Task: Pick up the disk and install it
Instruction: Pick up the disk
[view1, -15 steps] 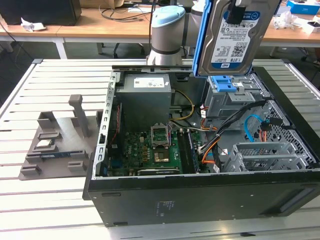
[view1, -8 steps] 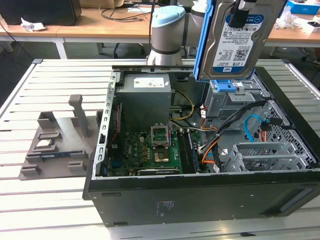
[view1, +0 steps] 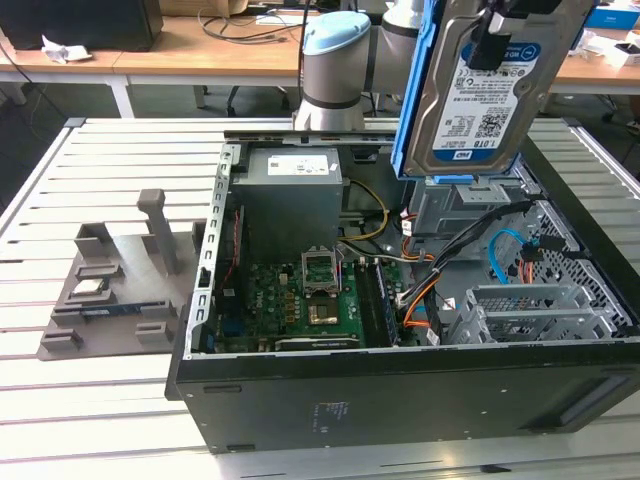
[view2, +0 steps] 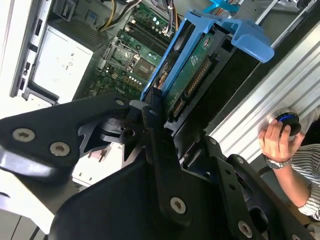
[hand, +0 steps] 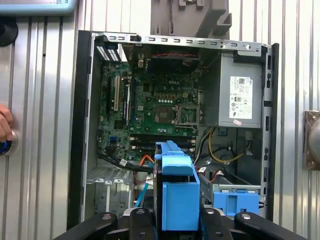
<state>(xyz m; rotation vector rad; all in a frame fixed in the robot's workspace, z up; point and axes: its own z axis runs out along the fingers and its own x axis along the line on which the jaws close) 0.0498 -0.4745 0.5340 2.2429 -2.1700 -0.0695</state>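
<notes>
Nearest to the camera in the first wrist view is the gripper (hand: 176, 219). Its two black fingers (hand: 140, 220) are closed from both sides on the disk (hand: 177, 192), which stands on its edge between them. In the second wrist view the fingers press on the flat sides of the disk (view2: 192, 75), and its green circuit board side is open to view.

In the exterior view the disk (view1: 475, 90) hangs upright, high above the open computer case (view1: 350, 385), over the corner at the exterior view's right, where a grey drive bay (view1: 460, 205) sits. Its blue plastic bracket (view1: 413, 100) runs around the edges.

I judge the disk as stiff and rather heavy for its size, with smooth metal that can slip, and it is sensitive to knocks. The bracket is thinner plastic and may bend a little. The firm hold is across the metal body at its upper end, as here. The connector end should stay free.

Further out lie the motherboard (view1: 310, 290), the power supply (view1: 290, 190) and a metal drive cage (view1: 520, 310). A grey parts holder (view1: 110, 290) rests on the slatted table (view1: 90, 410). A person's hand (view2: 275, 140) rests on a round button (view2: 289, 120) beside the case.
</notes>
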